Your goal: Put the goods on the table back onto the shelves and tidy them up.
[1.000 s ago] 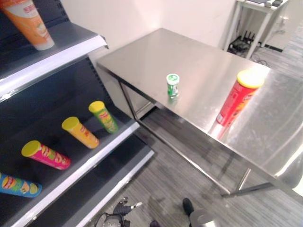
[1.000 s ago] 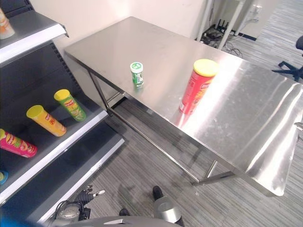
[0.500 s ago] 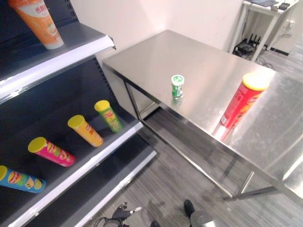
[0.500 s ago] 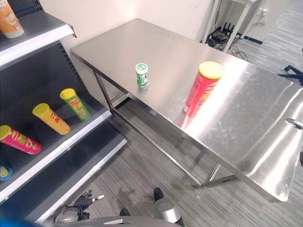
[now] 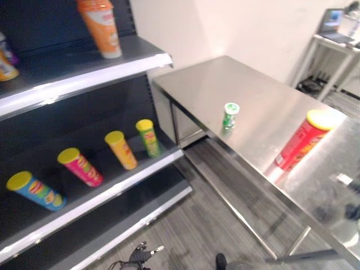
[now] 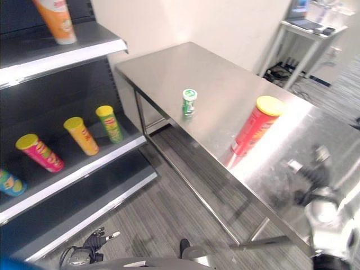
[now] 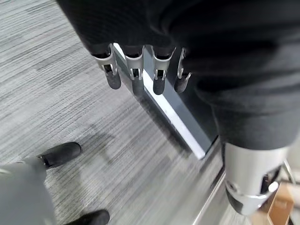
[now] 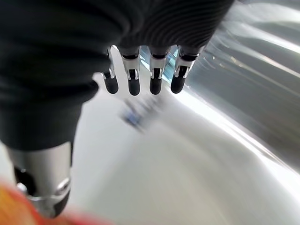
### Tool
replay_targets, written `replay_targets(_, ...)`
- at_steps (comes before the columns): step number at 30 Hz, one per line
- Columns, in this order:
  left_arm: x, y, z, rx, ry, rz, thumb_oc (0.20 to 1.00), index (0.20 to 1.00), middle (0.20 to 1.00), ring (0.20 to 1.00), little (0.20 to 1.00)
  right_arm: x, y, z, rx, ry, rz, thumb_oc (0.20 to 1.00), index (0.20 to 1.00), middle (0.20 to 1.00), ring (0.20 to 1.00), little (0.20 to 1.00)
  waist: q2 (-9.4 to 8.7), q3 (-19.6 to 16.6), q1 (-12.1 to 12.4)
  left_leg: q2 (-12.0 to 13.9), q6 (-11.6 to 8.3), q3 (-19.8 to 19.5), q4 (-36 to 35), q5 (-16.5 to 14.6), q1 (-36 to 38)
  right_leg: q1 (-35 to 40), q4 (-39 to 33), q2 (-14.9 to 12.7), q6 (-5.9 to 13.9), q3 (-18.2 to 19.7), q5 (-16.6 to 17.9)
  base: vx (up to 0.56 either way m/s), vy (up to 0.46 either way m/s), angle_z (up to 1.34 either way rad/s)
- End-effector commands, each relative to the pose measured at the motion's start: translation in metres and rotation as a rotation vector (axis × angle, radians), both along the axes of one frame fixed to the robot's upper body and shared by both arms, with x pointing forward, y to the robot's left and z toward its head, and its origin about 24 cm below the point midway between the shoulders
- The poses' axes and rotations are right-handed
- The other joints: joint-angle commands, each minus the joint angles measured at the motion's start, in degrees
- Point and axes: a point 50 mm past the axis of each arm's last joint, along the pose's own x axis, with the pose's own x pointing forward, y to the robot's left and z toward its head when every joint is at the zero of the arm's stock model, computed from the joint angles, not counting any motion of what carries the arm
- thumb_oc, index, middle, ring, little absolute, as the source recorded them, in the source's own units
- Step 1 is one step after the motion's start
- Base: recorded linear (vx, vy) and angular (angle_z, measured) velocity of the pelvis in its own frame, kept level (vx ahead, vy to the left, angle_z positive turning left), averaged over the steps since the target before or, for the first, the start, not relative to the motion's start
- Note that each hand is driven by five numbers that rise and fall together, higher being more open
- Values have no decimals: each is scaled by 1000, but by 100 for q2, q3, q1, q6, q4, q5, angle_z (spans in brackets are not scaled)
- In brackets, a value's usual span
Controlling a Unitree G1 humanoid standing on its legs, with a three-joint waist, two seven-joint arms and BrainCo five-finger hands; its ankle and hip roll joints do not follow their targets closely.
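We saw a steel tabletop [image 5: 264,107] standing to the right of a dark shelf unit [image 5: 84,67]. On the tabletop stood a small green-and-white canister [image 5: 229,116] near its left edge, upright, and well apart from it to the right a tall red chip can with a yellow lid [image 5: 304,140], also upright. On the lower shelf [image 5: 112,188] four chip cans stood upright in a row, each apart from the next: a blue one [image 5: 35,190] farthest left, then a pink one [image 5: 80,167], an orange-yellow one [image 5: 121,149] and a green one [image 5: 148,137] nearest the tabletop. On the upper shelf [image 5: 90,70] an orange container [image 5: 101,27] stood upright. Our left robot hand [image 7: 140,70] hung over the grey striped floor [image 7: 61,108] with its fingers straight and relaxed, grasping nothing. Our right robot hand [image 8: 145,70] was likewise released, its fingers straight above the shiny tabletop surface, with nothing held. A dark part of our own base showed on the floor.
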Motion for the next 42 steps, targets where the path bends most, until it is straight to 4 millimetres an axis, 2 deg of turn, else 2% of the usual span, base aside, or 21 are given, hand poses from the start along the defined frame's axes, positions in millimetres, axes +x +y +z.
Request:
replay_targets(1,12,13,6,41,-32,-5,1000,1000,1000,1000,1000,13,-4,21,-46,-79,17,1000,1000,1000,1000,1000,13,208,166,923,-686,-64,663,-67,-330,295,337,-425,401,-511,-759,13,-4,14)
replay_targets(14,11,12,5,48,-32,-3,1000,1000,1000,1000,1000,15,-9,45,-146,-170,-22,1000,1000,1000,1000,1000,6,162,174,895,-661,-23,564,-104,-259,295,317,-485,449,-525,-720,2,3,3)
replay_targets(16,11,12,5,53,-32,-4,1000,1000,1000,1000,1000,17,-12,63,-214,-218,-33,1000,1000,1000,1000,1000,1,152,169,887,-656,-17,551,-111,-254,289,319,-496,459,-528,-721,0,0,0)
replay_targets(18,12,12,5,55,-32,-6,1000,1000,1000,1000,1000,17,-14,68,-235,-231,-36,1000,1000,1000,1000,1000,1,147,169,883,-654,-16,547,-115,-253,285,317,-500,463,-529,-720,0,0,0)
replay_targets(21,12,13,5,58,-32,-4,1000,1000,1000,1000,1000,18,-16,91,-302,-301,-40,1000,1000,1000,1000,1000,-12,132,169,875,-653,-8,538,-122,-253,276,309,-513,471,-529,-716,0,0,0)
replay_targets(22,12,13,5,59,-31,-6,1000,1000,1000,1000,1000,18,-20,104,-337,-333,-44,1000,1000,1000,1000,1000,-26,130,172,869,-654,-3,530,-125,-246,270,313,-518,475,-531,-712,0,0,0)
replay_targets(25,12,14,5,61,-29,-8,1000,1000,1000,1000,1000,18,-22,114,-366,-354,-38,1000,1000,1000,1000,1000,-41,129,180,867,-656,4,520,-123,-240,270,312,-521,479,-529,-711,0,0,0)
replay_targets(26,12,15,5,64,-28,-6,1000,1000,1000,1000,1000,19,-22,123,-399,-368,-27,1000,1000,1000,1000,1000,-54,123,184,869,-660,9,515,-121,-240,269,309,-520,481,-526,-716,0,0,0)
replay_targets(33,12,15,5,61,-25,0,1000,1000,1000,1000,1000,15,-17,143,-434,-434,20,1000,1000,1000,1000,1000,-83,107,169,869,-672,11,499,-111,-269,248,305,-528,487,-525,-716,7,0,0)
replay_targets(42,11,16,5,55,-26,6,1000,1000,1000,1000,1000,13,-4,153,-402,-487,123,1000,1000,1000,1000,1000,-95,100,132,878,-684,48,482,-102,-262,232,303,-533,496,-521,-717,10,0,0)
